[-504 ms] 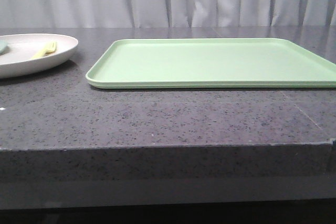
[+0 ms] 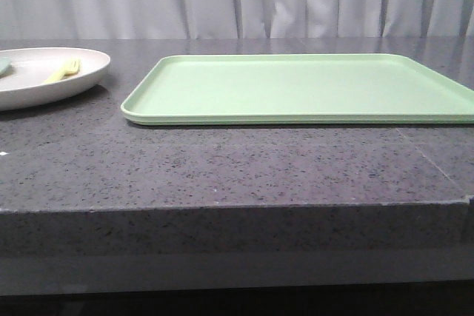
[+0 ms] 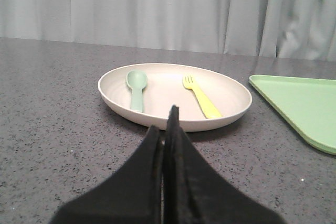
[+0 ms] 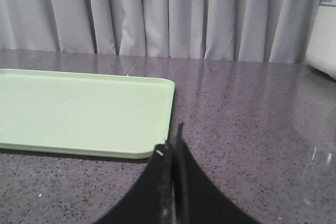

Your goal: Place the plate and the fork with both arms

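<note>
The off-white plate (image 2: pixel 29 86) sits on the grey counter at the far left of the front view, beside the green tray. A pale-yellow fork (image 2: pixel 64 70) lies inside the plate (image 3: pixel 157 114); in the left wrist view the fork (image 3: pixel 202 98) lies next to a pale blue-green spoon (image 3: pixel 137 87). My left gripper (image 3: pixel 164 124) is shut and empty, a short way before the plate's near rim. My right gripper (image 4: pixel 173 140) is shut and empty, over bare counter by the tray's corner. Neither gripper shows in the front view.
A flat light-green tray (image 2: pixel 304 86) lies in the middle and right of the counter; its corner (image 4: pixel 157 85) shows in the right wrist view. A white rounded object (image 4: pixel 323 40) stands at the far right. Grey curtains hang behind. The counter's front edge (image 2: pixel 237 209) is near.
</note>
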### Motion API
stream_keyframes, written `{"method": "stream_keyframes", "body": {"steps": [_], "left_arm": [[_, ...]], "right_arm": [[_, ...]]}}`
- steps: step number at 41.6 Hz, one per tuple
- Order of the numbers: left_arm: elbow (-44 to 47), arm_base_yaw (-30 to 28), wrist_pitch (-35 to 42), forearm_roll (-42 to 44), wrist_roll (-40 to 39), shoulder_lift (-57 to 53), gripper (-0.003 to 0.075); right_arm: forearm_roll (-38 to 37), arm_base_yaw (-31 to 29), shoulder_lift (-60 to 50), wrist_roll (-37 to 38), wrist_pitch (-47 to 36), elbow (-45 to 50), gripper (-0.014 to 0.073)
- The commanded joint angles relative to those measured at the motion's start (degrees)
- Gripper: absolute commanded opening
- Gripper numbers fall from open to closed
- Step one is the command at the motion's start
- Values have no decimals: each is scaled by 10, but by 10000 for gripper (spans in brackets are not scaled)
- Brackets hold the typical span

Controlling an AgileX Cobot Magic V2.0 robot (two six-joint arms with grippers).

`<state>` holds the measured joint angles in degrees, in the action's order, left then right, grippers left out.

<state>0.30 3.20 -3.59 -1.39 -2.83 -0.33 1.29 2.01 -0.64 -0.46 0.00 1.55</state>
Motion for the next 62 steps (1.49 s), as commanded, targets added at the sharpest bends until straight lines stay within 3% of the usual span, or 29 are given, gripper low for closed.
{"method": "stream_keyframes", "body": {"steps": [1,22,26,33,45,62], "left_arm": [[2,4,48,-4,0,-12,-18],[-18,4,56,-8,-1,-12,-18],[-74,4,36,-17,-1,-12,-18],[-212,4,-72,-10,0,5,-18],[-397,4,-215,6,0,129,-18],[-420,4,-228,-4,0,229,-18]], "right_arm": [[1,-3,-10,-3,-43,-3,-67],[7,-3,-10,-3,-70,-20,-67],[19,-3,-10,-3,-32,-69,-67],[16,-3,-1,-4,111,-203,-67],[-13,-3,120,-4,249,-369,-67],[-13,-3,221,-4,297,-384,-67]]}}
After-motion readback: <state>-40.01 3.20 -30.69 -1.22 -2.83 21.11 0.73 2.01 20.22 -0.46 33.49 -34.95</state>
